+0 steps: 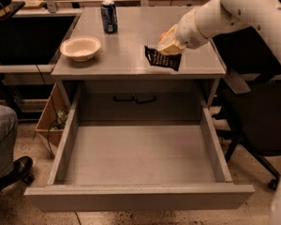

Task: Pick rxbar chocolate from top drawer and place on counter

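Note:
The rxbar chocolate (162, 58) is a flat black wrapper with pale lettering. It hangs from my gripper (167, 48) just above the right front part of the grey counter (126, 43). The gripper is shut on the bar's upper edge, and the white arm reaches in from the upper right. The top drawer (139, 156) is pulled wide open below the counter and its flat grey bottom is bare. The arm hides the apple almost wholly.
A white bowl (80, 48) sits at the counter's left front. A blue soda can (109, 16) stands at the back. A panel with two black handles (135, 98) is behind the drawer. A seated person's leg and shoe (7, 151) are at left, an office chair (257, 121) at right.

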`<state>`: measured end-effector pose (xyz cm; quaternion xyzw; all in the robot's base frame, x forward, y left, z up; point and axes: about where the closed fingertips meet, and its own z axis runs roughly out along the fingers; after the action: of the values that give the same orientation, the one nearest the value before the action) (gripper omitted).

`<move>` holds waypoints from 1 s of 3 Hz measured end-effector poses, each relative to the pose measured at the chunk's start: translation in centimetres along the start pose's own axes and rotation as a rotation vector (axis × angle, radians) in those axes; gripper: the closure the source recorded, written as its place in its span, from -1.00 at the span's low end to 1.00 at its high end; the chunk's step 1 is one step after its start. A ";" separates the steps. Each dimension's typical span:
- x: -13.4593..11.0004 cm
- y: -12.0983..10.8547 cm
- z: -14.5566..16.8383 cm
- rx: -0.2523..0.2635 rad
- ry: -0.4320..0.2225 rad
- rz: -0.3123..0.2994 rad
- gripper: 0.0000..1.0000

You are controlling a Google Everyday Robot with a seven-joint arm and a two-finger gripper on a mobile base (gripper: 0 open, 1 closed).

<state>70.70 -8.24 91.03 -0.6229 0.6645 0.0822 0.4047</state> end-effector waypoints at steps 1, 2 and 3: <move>1.2 -2.4 1.2 -0.020 -0.051 0.008 1.00; 2.4 -3.4 3.1 -0.047 -0.078 0.024 0.62; 3.4 -3.8 4.2 -0.063 -0.081 0.038 0.16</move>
<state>76.27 -8.99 87.57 -0.6189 0.6563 0.1358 0.4096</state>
